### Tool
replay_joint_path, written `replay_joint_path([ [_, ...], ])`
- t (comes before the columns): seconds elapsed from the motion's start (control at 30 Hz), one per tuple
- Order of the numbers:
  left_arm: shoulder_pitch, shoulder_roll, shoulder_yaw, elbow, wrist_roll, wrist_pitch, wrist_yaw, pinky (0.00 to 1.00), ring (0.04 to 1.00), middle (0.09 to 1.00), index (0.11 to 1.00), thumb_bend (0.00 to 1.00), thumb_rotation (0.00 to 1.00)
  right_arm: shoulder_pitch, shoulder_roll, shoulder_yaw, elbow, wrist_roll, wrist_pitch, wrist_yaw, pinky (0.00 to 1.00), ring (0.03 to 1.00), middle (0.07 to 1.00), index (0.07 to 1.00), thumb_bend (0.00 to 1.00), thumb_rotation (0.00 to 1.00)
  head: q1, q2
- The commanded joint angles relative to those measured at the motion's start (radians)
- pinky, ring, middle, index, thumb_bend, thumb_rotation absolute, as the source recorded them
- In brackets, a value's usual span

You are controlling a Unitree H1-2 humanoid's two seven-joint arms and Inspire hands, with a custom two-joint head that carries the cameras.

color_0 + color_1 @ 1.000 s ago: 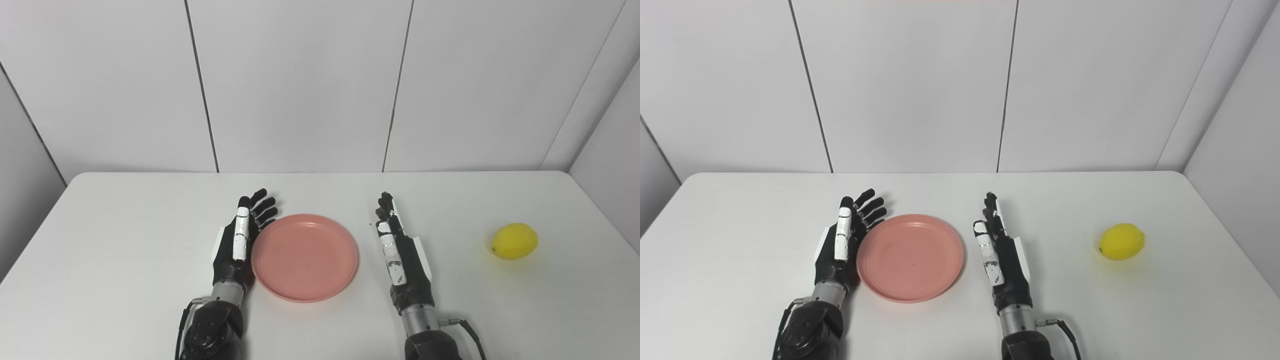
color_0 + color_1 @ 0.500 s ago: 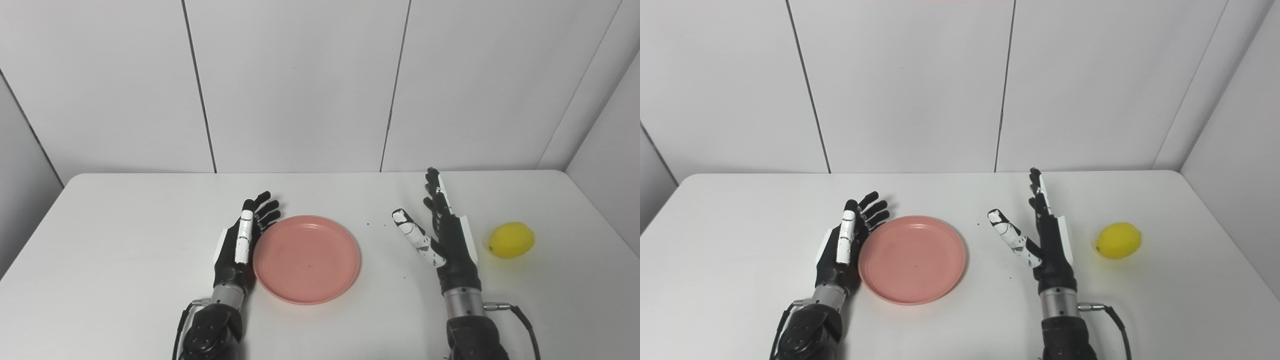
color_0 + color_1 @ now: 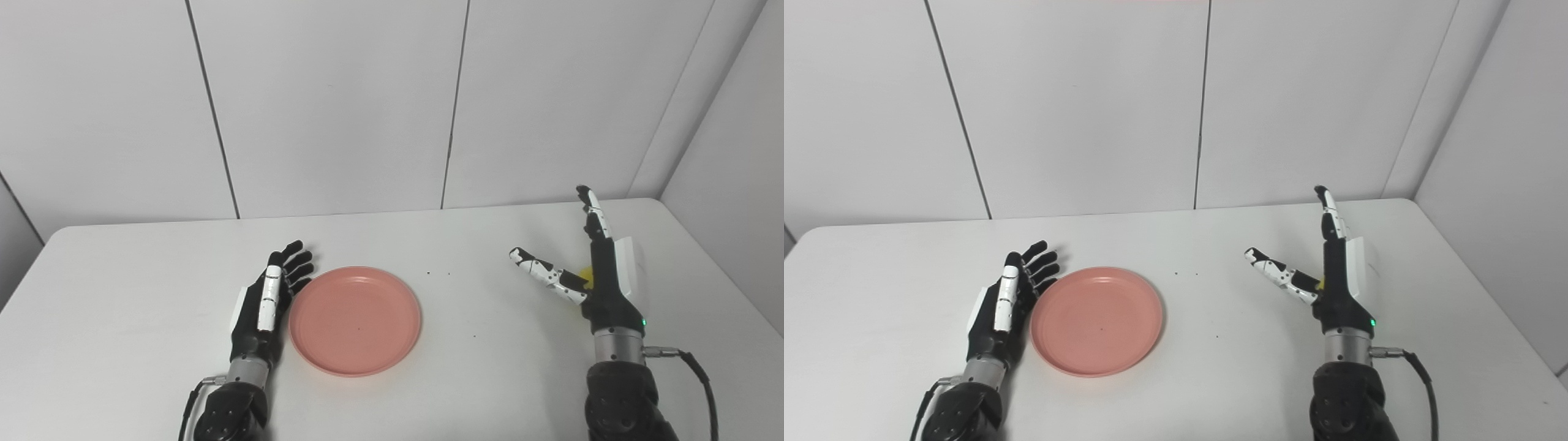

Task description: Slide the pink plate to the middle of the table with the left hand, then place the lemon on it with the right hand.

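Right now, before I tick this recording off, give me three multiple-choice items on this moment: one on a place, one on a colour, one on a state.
1. Where does the plate lie relative to the left robot hand?
A. Under its palm
B. Just beside it, on the side toward the table's middle
C. At the table's far right corner

2. What colour is the plate?
A. Pink
B. Blue
C. Green

3. What is the state of the right robot hand?
A. Closed in a fist on nothing
B. Open, thumb spread wide from the fingers, the lemon mostly hidden behind it
C. Resting flat inside the plate

Key: 1 B, the plate's rim sits at the hand's inner edge. 2 A, it shows salmon pink in both views. 3 B, the thumb stands apart, and only a yellow sliver shows between thumb and palm.
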Motion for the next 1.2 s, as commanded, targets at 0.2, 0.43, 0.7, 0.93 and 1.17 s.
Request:
replay_joint_path([
  [0.2,-0.005,0.023,0.015,0.021,-0.041,0.001,-0.039,0.84,0.851,0.844,0.833,0.58,1.0,-0.06,-0.051,-0.03,0.006,-0.061,0.073,-0.018,0.78,0.88,0.925,0.93,0.87,0.39,-0.03,-0.004],
  [0.43,-0.008,0.026,0.02,0.022,-0.046,-0.008,-0.04,0.84,0.853,0.843,0.829,0.58,1.0,-0.076,-0.092,-0.039,0.058,-0.073,0.134,-0.012,0.77,0.893,0.931,0.927,0.88,0.37,-0.059,-0.005],
  [0.7,-0.017,0.037,0.025,0.043,-0.058,-0.023,-0.059,0.85,0.861,0.85,0.838,0.59,1.0,-0.087,-0.131,-0.028,0.105,-0.099,0.226,0.005,0.76,0.88,0.913,0.919,0.9,0.36,-0.082,-0.008],
  [0.93,-0.023,0.036,0.028,0.056,-0.066,-0.034,-0.065,0.84,0.852,0.846,0.832,0.59,1.0,-0.099,-0.16,-0.014,0.142,-0.092,0.279,0.034,0.76,0.882,0.906,0.912,0.92,0.36,-0.086,-0.005],
  [1.17,-0.023,0.033,0.031,0.052,-0.071,-0.033,-0.067,0.83,0.849,0.844,0.828,0.59,1.0,-0.119,-0.171,-0.004,0.2,-0.069,0.292,0.048,0.76,0.873,0.902,0.905,0.93,0.35,-0.085,-0.005],
])
